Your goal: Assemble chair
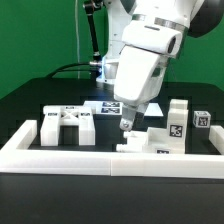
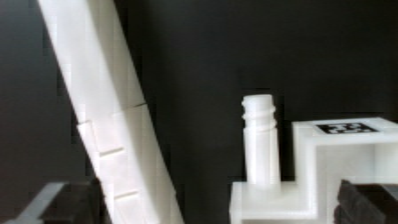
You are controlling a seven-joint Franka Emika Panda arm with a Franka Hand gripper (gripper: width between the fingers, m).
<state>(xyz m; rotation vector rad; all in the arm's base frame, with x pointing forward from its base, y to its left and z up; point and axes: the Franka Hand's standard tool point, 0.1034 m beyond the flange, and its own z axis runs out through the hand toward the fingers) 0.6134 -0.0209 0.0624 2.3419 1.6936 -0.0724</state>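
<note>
The low white border wall point(image 1: 60, 152) runs across the black bench point(image 1: 30, 105). The loose chair parts lie just behind it. A bracket-like piece point(image 1: 68, 124) sits toward the exterior view's left. A tagged block point(image 1: 168, 138) with an upright slab point(image 1: 178, 112) sits toward that view's right. The tagged block's low pegged end reaches out between them.

The end effector point(image 1: 127, 124) hangs from the robot arm point(image 1: 150, 50) just above the block's low pegged end, close to it, and in front of the marker board point(image 1: 103, 105). Its jaws are spread wide and hold nothing.

In the wrist view, the end effector point(image 2: 210, 205) shows its dark fingers point(image 2: 57, 205) far apart. A threaded peg sticks out sideways between them from a white base, nearer one finger, and neither finger touches it. A tag point(image 2: 356, 128) sits just beside the peg. A long white bar point(image 2: 116, 110) crosses the view at a slant; whether it is the wall cannot be told.
</note>
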